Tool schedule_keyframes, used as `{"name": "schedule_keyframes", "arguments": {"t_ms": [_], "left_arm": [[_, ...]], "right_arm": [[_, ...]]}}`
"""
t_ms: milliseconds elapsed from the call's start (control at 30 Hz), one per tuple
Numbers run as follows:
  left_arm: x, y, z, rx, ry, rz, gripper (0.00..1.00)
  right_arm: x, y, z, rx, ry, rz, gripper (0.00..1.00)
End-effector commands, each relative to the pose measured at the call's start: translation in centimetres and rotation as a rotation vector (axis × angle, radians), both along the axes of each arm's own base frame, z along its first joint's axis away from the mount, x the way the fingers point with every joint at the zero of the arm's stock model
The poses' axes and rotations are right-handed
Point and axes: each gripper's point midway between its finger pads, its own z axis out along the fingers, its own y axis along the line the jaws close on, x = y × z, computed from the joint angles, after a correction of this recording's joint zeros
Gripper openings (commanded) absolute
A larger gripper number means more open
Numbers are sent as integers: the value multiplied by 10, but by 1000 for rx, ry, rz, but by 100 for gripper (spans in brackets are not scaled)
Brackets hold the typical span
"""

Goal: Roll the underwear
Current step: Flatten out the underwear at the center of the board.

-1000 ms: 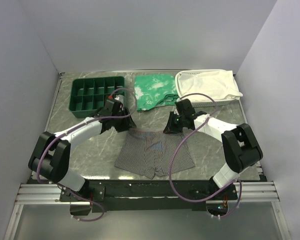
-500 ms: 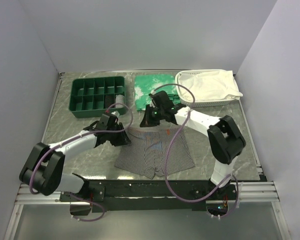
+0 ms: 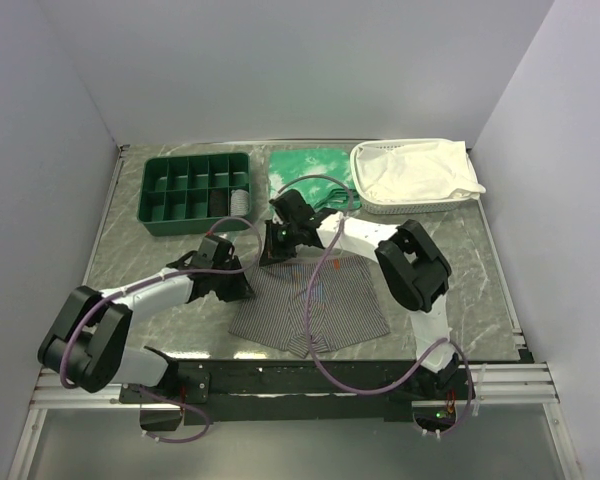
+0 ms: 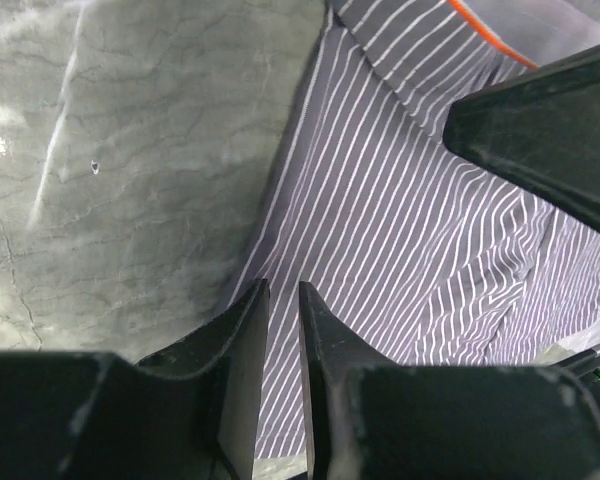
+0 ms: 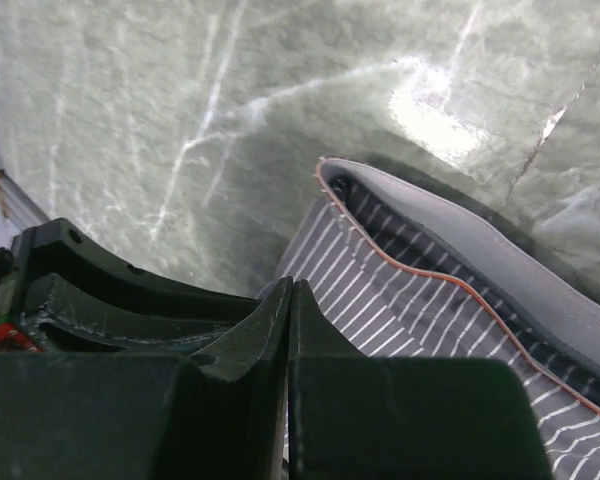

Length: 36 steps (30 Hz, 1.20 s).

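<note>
Swung in toward the green tray (image 3: 170, 228), the right gripper (image 5: 290, 290) sits pressed together at the waistband of the underwear (image 3: 335, 300), flat near that tray. The left gripper (image 4: 277, 295), narrowly parted, flanks its tray-side edge, likely for lifting.

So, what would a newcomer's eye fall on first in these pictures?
Grey pinstriped underwear lies spread in the middle of the table, with the right gripper shut and the left gripper narrowly open at its far left corner. Behind it sit a green compartment tray, a green cloth and a white basket.
</note>
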Motion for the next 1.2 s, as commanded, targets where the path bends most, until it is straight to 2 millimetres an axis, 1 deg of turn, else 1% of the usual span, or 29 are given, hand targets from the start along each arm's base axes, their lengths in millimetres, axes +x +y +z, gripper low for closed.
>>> {"name": "schedule_keyframes", "arguments": {"t_ms": [0, 33, 100, 133, 200, 233, 267, 300, 333, 367, 533, 600, 700, 767, 800, 833, 900, 967, 1033, 1100, 1133, 1167], "left_arm": [[4, -5, -1, -16, -11, -6, 24], [4, -4, -1, -16, -11, -4, 24], [4, -6, -1, -22, -5, -8, 23], [3, -6, -3, -21, -1, -8, 23], [1, -5, -5, -19, 7, -6, 22], [1, -5, -6, -19, 9, -6, 22], [0, -5, -7, -17, 13, -5, 22], [-2, -4, -10, -14, 22, -3, 22], [-3, -3, -12, -11, 30, -4, 22], [-5, -2, -14, -6, 35, -4, 21], [-16, 6, -25, 22, 70, 5, 20], [-21, 9, -30, 33, 86, 12, 19], [-27, 17, -36, 58, 104, 35, 18], [-32, 19, -39, 59, 114, 48, 17], [-33, 21, -40, 64, 118, 57, 17], [-34, 22, -41, 67, 120, 64, 17], [-38, 25, -42, 70, 126, 77, 16], [-43, 30, -43, 83, 130, 94, 16], [-44, 32, -42, 82, 125, 100, 15], [-45, 36, -41, 100, 120, 114, 16], [-43, 39, -40, 111, 115, 123, 16], [-40, 39, -34, 113, 97, 130, 17]], "right_arm": [[11, 6, 2, -13, -19, -19, 3], [11, 5, -4, -26, -13, -20, 3], [15, 4, -7, -40, -19, -28, 3], [15, 3, -13, -52, -16, -32, 2], [18, 3, -15, -54, -21, -33, 2], [20, 1, -22, -69, -16, -41, 2], [23, 3, -20, -66, -23, -40, 2], [24, 3, -22, -71, -21, -38, 2], [26, 2, -29, -87, -18, -42, 2], [30, 3, -27, -88, -27, -44, 2], [41, -6, -38, -112, -23, -63, 2], [46, -9, -40, -111, -25, -74, 2], [52, -15, -46, -106, -17, -83, 2], [56, -15, -45, -99, -11, -79, 2], [53, -15, -50, -108, -1, -65, 3], [57, -13, -47, -105, -11, -64, 3], [57, -13, -51, -112, 3, -48, 3], [60, -9, -49, -101, -3, -47, 4], [59, -6, -47, -66, 15, -35, 4], [60, 1, -40, -20, 16, -24, 5], [56, 5, -35, 10, 26, 2, 5], [57, 10, -28, 40, 10, 17, 6]]}}
